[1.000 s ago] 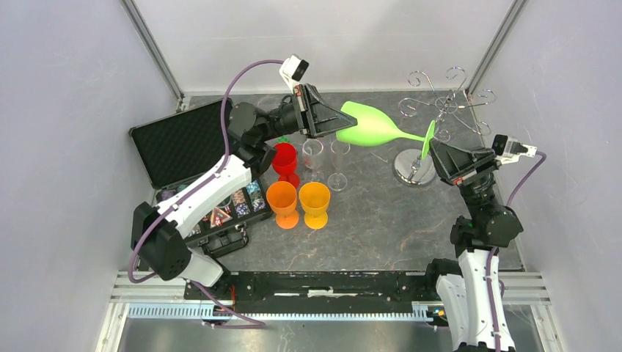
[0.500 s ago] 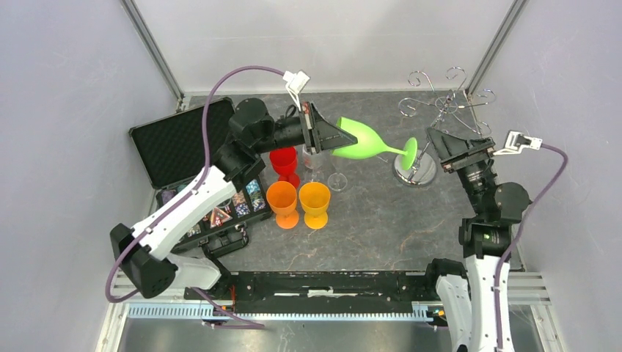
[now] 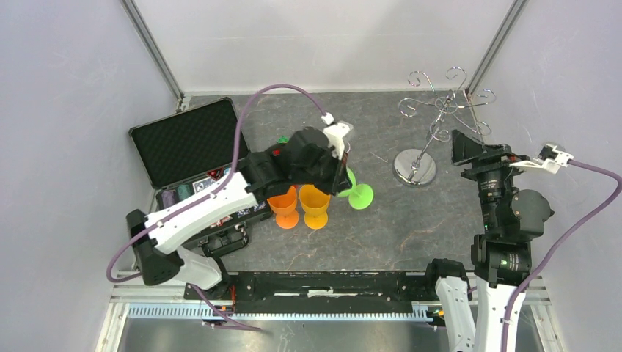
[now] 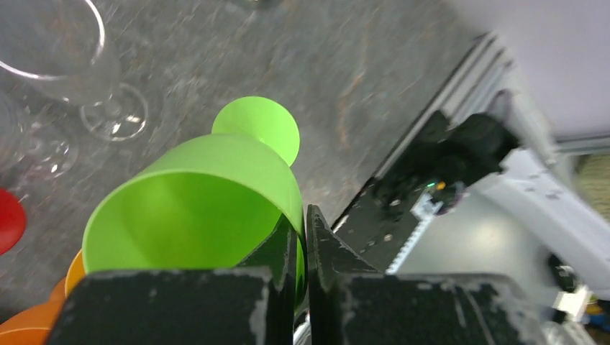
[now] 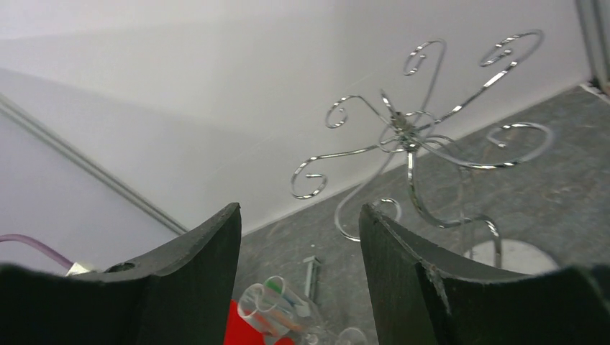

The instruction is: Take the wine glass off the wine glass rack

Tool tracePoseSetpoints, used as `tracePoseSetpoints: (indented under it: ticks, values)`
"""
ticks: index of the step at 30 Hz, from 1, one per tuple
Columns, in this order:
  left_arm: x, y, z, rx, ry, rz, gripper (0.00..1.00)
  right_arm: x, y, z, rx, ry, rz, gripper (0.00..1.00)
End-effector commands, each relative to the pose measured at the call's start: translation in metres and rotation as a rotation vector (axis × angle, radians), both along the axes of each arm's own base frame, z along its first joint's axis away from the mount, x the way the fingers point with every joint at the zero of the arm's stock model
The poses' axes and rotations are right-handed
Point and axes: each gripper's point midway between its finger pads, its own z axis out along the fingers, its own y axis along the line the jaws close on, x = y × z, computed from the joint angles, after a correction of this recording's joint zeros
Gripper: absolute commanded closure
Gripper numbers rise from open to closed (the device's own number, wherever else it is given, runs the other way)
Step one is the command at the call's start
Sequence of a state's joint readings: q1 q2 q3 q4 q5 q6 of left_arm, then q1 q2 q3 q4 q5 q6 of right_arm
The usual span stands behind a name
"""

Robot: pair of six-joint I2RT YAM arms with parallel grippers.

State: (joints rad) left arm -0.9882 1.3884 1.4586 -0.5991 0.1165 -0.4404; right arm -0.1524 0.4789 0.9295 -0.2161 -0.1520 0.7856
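Observation:
The green wine glass (image 4: 194,208) is held foot-down, its round foot (image 3: 359,196) low over the table just right of the orange glasses. My left gripper (image 4: 302,223) is shut on its rim, one finger inside the bowl and one outside; in the top view the left gripper (image 3: 343,180) hides the bowl. The wine glass rack (image 3: 440,110), silver wire with curled arms and a shiny round base (image 3: 414,167), stands bare at the back right. My right gripper (image 3: 469,147) is open and holds nothing, right of the rack (image 5: 410,136), which it faces.
Two orange glasses (image 3: 282,202) (image 3: 315,202) stand beside the green foot. Clear stemmed glasses (image 4: 65,57) and a red one (image 4: 7,215) are close behind. An open black case (image 3: 187,143) lies at the left. Grey walls enclose the table.
The right gripper let go of the green glass's foot, opened and drew back to the right. The left arm swung the glass from lying level in the air down beside the orange glasses.

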Motion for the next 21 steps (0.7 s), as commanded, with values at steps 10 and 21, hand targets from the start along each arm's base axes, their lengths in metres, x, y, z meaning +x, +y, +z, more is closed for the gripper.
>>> tracePoseSetpoints:
  ticks: [10,21]
  values:
    - [-0.001,-0.025,-0.089,0.452,-0.08,-0.033,0.98,-0.003,-0.021,-0.014,-0.079,0.064,-0.12,0.35]
    - [0.0,-0.043,-0.117,0.569,-0.097,-0.06,0.94,-0.001,-0.019,-0.022,-0.083,0.084,-0.107,0.35]
